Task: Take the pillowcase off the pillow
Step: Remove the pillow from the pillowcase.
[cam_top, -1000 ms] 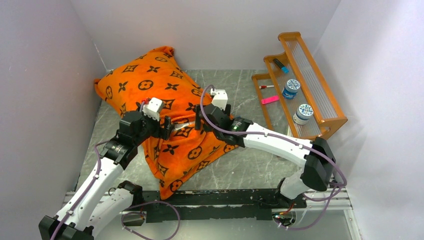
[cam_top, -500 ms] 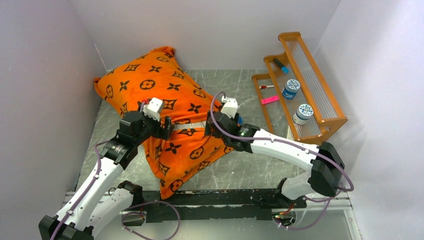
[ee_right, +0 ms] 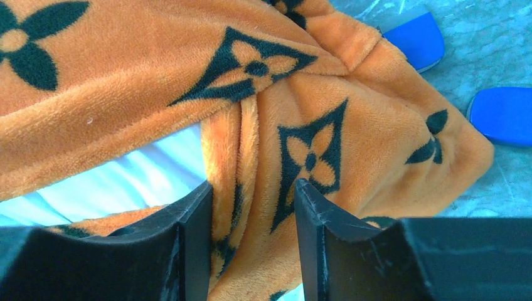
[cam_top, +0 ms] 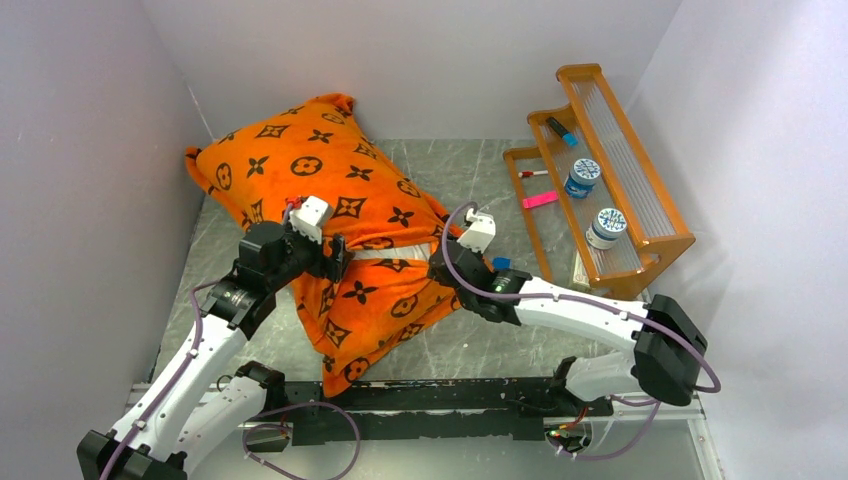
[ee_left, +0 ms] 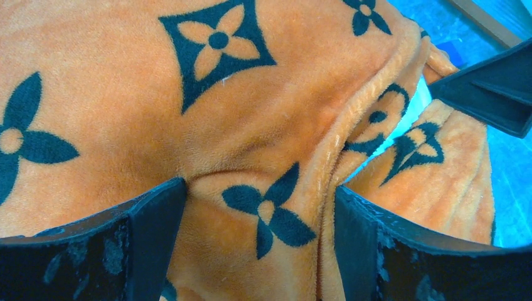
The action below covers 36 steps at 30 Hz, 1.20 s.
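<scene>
The orange pillowcase (cam_top: 320, 170) with dark flower motifs covers the pillow, lying from the back left corner toward the front middle. A white strip of the pillow (cam_top: 385, 252) shows at the opening between my grippers. My left gripper (cam_top: 335, 262) is open over a thick bunch of the pillowcase (ee_left: 263, 213) at the left side of the opening. My right gripper (cam_top: 442, 268) is closing on a folded edge of the pillowcase (ee_right: 251, 157) at the right side. White pillow (ee_right: 125, 182) shows just left of the right gripper (ee_right: 254, 232). In the left wrist view the left gripper (ee_left: 260, 232) fills with fabric.
An orange stepped rack (cam_top: 640, 180) with two white jars (cam_top: 605, 227), a marker and a pink item stands at the right. Two blue flat items (ee_right: 417, 37) lie on the grey table (cam_top: 500, 340) by the pillowcase corner. Walls close in at left and back.
My right gripper has pulled its fabric edge to the right and nearer, stretching the opening wider. The pillowcase's far end has shifted. The left arm has stayed put.
</scene>
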Motion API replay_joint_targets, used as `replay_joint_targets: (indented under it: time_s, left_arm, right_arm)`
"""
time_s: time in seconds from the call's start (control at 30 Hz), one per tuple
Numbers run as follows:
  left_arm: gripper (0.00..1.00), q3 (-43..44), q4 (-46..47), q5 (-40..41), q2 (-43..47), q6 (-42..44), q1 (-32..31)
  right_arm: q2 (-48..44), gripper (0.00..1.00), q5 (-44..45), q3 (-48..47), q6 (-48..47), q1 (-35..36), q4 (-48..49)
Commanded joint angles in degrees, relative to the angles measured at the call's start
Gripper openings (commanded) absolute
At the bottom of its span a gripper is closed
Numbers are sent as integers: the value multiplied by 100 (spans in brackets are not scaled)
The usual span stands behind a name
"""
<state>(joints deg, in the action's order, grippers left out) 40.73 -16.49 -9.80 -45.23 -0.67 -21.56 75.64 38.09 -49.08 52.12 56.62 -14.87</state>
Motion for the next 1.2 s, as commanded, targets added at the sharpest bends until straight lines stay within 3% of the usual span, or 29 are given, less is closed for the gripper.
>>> replay_joint_targets:
  time_s: [0.0, 0.07, 0.4, 0.67, 0.77, 0.97, 1.17]
  left_arm:
    - [88, -30, 178, -533, 35, -68, -6]
    - [90, -12, 299, -785, 43, -194, -6]
    - [96, 876, 135, -2201, -596, -1118, -4]
    - [93, 1398, -114, -2095, -985, -1815, -100]
    - [91, 1678, -387, -1660, -1150, -2030, -477]
    - [88, 2340, -934, 191, -1543, -2422, -1927]
    - [85, 2531, -1023, 1328, -2162, -2848, -3008]
  right_arm:
    - [-270, 42, 242, 827, -412, -82, -199]
    - [-437, 33, 25, 1132, -591, -79, 518]
    - [-979, 13, -724, 1911, -1169, -78, 2593]
    - [-1059, 0, -1061, 2397, -1138, -81, 3319]
    - [-1051, 0, -1109, 2459, -1125, -81, 3400]
    - [-1095, 0, -1155, 2569, -1128, -81, 3527]
    - [-1026, 0, -1261, 2579, -1085, -80, 3559]
